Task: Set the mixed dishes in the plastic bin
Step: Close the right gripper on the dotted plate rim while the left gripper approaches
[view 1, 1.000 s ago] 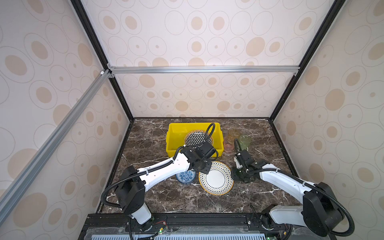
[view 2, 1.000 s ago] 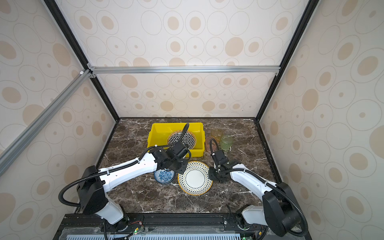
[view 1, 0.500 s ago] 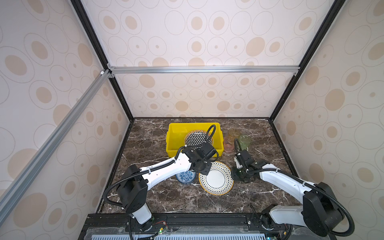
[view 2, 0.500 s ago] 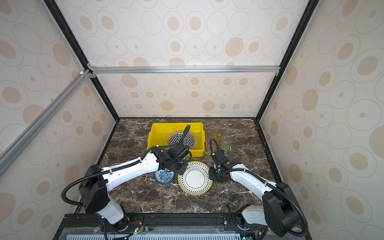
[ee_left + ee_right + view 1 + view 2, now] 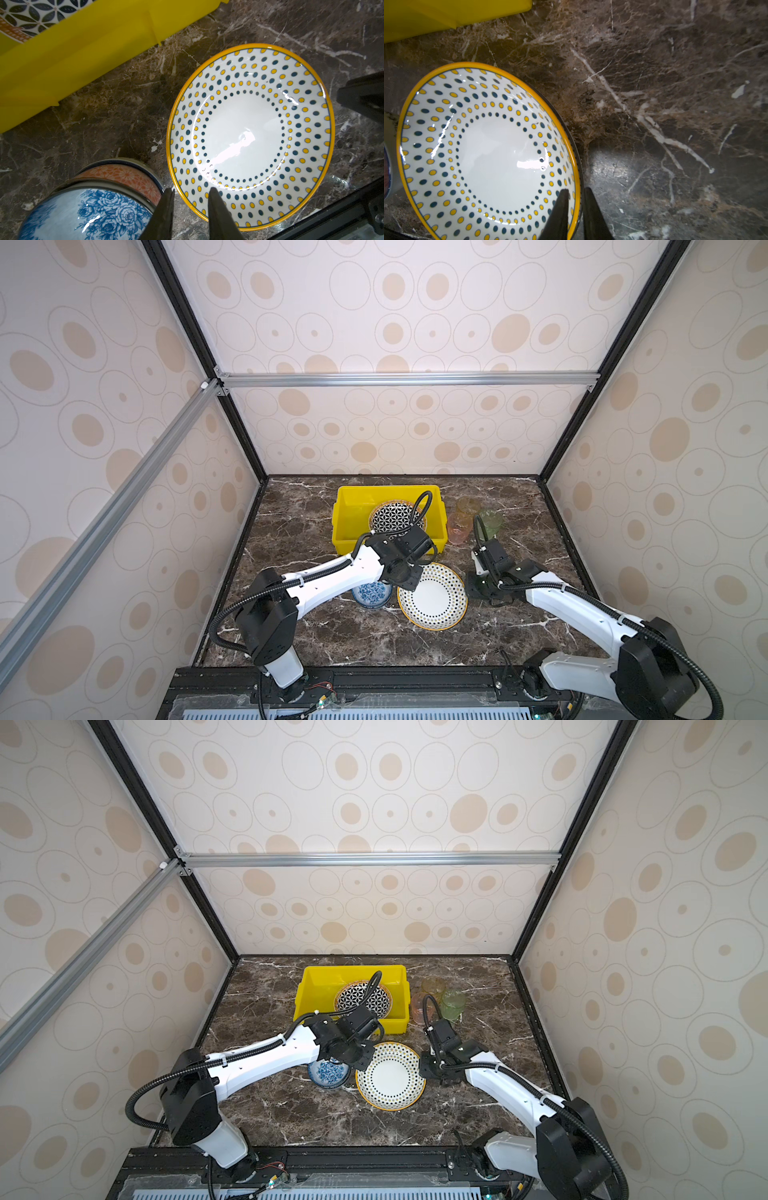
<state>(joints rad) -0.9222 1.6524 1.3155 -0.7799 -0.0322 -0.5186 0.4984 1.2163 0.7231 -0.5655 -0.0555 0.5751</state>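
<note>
The yellow plastic bin holds a black-white geometric plate. In front of it a dotted plate lies on the marble. My left gripper is open and hovers above the plate's left rim. My right gripper is part open over the plate's right rim. A blue-floral bowl sits just left of the plate, below my left gripper.
Pink, amber and green cups stand close together right of the bin, behind my right arm. An orange-patterned bowl shows beneath the blue one. Patterned walls enclose the table on three sides.
My left gripper stays above the dotted plate's left rim. The right gripper stays over the right rim, slightly less open.
</note>
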